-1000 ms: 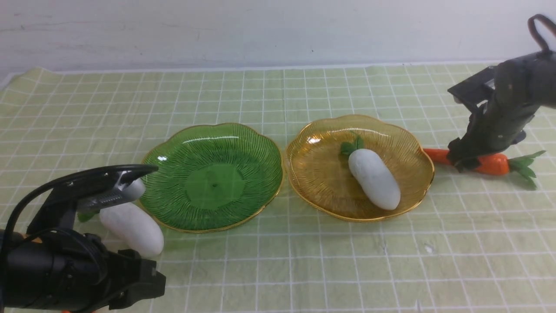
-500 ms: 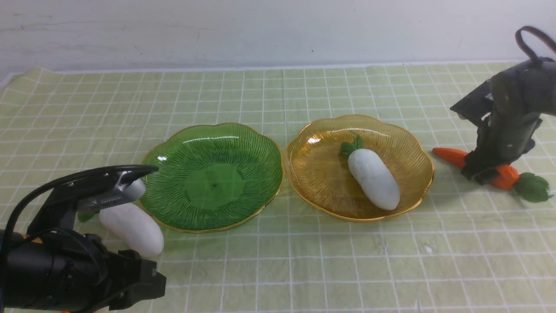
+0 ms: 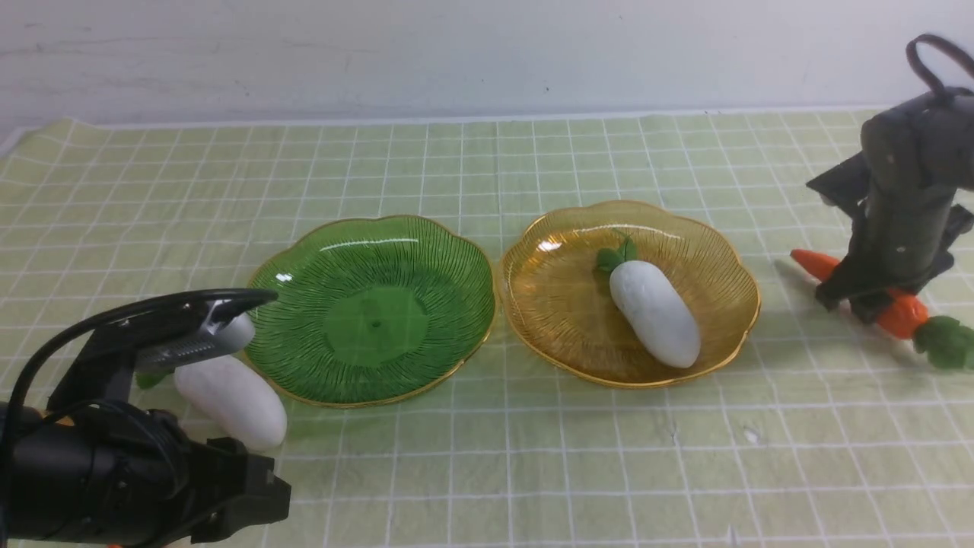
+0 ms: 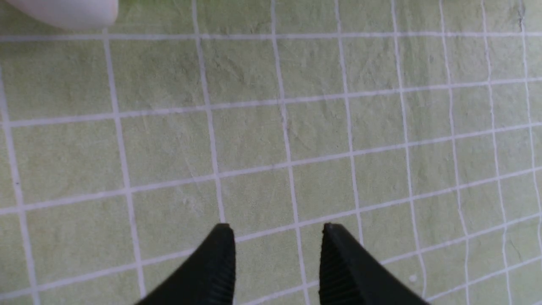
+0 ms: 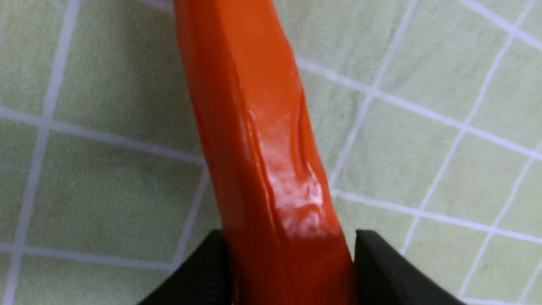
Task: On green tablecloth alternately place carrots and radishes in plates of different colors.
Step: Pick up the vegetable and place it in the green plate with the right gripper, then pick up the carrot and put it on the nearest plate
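Observation:
On the green tablecloth (image 3: 487, 457) stand a green plate (image 3: 373, 320), holding nothing, and an amber plate (image 3: 563, 304) with a white radish (image 3: 654, 312) lying in it. Another radish (image 3: 232, 399) lies on the cloth at the green plate's near left edge; its end shows in the left wrist view (image 4: 63, 10). At the far right an orange carrot (image 3: 902, 313) lies low over the cloth, leaves to the right. My right gripper (image 5: 290, 237) is shut on the carrot (image 5: 262, 148), both fingers against its sides. My left gripper (image 4: 277, 231) hangs open over bare cloth.
My left arm (image 3: 114, 472) fills the near left corner, just in front of the loose radish. A white wall runs behind the table's far edge. Grid cloth stretches in front of both plates.
My right gripper has shifted right and closed onto the carrot, which has swung and slid to the right with it. The left arm, plates and radishes have not moved.

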Robot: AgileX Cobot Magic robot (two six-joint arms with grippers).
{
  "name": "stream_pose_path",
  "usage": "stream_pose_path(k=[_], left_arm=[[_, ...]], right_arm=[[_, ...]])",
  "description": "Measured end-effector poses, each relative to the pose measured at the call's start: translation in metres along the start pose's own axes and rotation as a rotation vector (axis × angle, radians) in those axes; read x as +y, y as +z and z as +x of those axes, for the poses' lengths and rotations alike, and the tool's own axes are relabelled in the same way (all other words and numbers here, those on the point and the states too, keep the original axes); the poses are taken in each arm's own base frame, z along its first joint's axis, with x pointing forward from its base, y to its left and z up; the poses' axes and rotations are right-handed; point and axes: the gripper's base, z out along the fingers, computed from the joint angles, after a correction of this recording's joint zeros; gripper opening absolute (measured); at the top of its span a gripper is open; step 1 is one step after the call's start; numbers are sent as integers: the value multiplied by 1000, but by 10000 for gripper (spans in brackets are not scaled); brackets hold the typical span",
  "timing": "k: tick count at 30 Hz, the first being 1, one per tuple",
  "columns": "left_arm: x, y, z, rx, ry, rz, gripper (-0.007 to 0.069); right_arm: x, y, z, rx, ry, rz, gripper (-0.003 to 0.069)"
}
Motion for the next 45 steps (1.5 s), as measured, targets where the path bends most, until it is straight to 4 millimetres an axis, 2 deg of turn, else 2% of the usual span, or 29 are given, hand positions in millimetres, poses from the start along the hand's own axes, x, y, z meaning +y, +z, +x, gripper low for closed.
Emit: stream_pose_path(k=[3,6,7,8,10,13,14,17,19,22,24,25,31,33,35,38,42,44,45], left_arm=[[0,0,0,0,0,0,258],[0,0,0,0,0,0,258],[0,0,0,0,0,0,258],[0,0,0,0,0,0,258],[0,0,0,0,0,0,258],[0,0,0,-2,0,-1,258],[0,0,0,-3,0,-1,258],[0,0,0,-3,0,-1,258],[0,0,0,-5,-2,-1,258],[0,0,0,-5,-3,-1,258],[0,0,0,-5,-3,-1,258],[0,0,0,-5,-3,-1,258],[0,0,0,-5,-4,-1,258],[0,0,0,-5,-4,-2,258],[0,0,0,-5,-4,-2,258],[0,0,0,-5,-4,-2,258],[0,0,0,-5,-8,-2,258],[0,0,0,-5,-14,-2,258],[0,0,0,-5,-27,-2,258]], right_arm=[[-14,-36,-10,-52,116,-5,341],[-23,-76,-23,-148,244,-83,341],[-22,-79,-24,-158,254,-102,341],[-21,-98,-32,-233,310,-195,341],[-13,-116,-40,-301,361,-332,341],[5,-131,-48,-342,386,-485,341],[37,-145,-57,-360,367,-650,341],[85,-157,-68,-363,265,-767,341],[124,-161,-74,-357,187,-800,341],[166,-162,-82,-387,126,-810,341],[213,-161,-91,-468,69,-795,341],[228,-161,-94,-511,48,-783,341],[285,-153,-99,-646,-88,-702,348],[294,-148,-100,-665,-123,-668,383],[303,-141,-100,-680,-152,-633,455],[304,-137,-99,-664,-173,-606,574],[299,-142,-95,-636,-208,-581,600],[292,-151,-90,-612,-240,-559,596],[282,-164,-85,-596,-265,-537,580]])
